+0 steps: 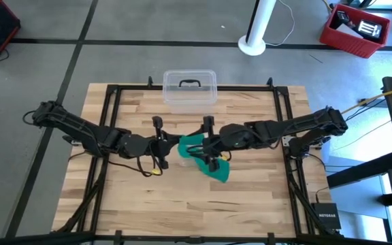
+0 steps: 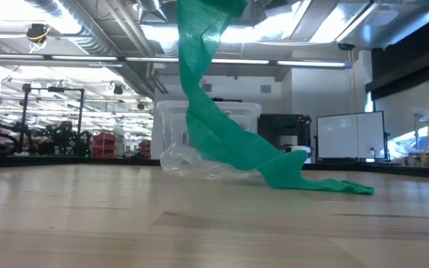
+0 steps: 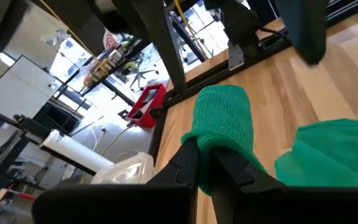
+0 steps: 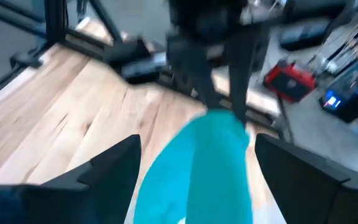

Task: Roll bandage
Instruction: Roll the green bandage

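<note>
We are pinching one end of the bandage (image 3: 224, 127) in our left gripper (image 1: 167, 148), fingers (image 3: 188, 163) clamped tight, lifting it above the desk (image 1: 128, 197) centre. The strip is draping down between our right gripper's (image 1: 211, 155) wide-spread fingers (image 4: 114, 167), its tail trailing on the wood. Beyond, a clear lidded box (image 1: 190, 89) is sitting at the far edge.

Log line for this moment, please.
left gripper: shut on bandage, lifted | right gripper: open around strip | tail on table
</note>
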Controlling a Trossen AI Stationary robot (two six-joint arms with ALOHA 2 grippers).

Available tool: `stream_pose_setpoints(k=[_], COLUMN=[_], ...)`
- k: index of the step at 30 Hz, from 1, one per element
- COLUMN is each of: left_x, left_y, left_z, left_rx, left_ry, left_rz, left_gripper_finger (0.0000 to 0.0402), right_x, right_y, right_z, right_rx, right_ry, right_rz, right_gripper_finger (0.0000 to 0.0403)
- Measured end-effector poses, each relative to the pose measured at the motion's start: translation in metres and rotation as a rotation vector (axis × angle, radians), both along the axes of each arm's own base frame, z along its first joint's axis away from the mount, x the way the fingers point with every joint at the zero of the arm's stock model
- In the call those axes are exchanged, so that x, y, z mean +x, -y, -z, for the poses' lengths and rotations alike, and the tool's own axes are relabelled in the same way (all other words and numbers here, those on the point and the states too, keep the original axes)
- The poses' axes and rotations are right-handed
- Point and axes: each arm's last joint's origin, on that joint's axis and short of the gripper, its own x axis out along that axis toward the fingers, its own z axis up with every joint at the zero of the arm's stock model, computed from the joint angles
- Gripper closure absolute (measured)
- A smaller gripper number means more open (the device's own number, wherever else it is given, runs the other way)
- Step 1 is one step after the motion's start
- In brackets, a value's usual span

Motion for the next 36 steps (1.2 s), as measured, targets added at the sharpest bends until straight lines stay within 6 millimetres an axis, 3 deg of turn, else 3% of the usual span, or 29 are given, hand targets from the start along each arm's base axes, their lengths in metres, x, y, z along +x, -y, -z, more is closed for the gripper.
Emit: stream_pose_setpoints(k=[7,18,24,30,36], left_x=[0.000,-0.003,-0.003,-0.003,-0.003], left_y=[0.000,0.008,0.008,0.008,0.007], left_z=[0.001,0.001,0.003,0.003,0.003], left_rx=[0.000,0.010,0.016,0.018,0.018], left_ry=[-0.003,-0.015,-0.028,-0.035,-0.034], left_rz=[-0.007,0.031,0.032,0.030,0.028], left_gripper_finger=[0.0391,0.0391,0.0391,0.0391,0.0391], right_x=[0.014,-0.006,-0.002,0.003,0.004], right_y=[-0.001,0.003,0.001,0.006,0.009], right_z=[0.016,0.036,0.032,0.032,0.037], right_rx=[-0.032,-0.043,-0.036,-0.013,-0.013], right_ry=[-0.024,-0.278,-0.216,-0.202,-0.232], right_rz=[0.063,0.244,0.231,0.207,0.215], right_gripper_finger=[0.0084,0.0084,0.0089,0.0135,0.0238])
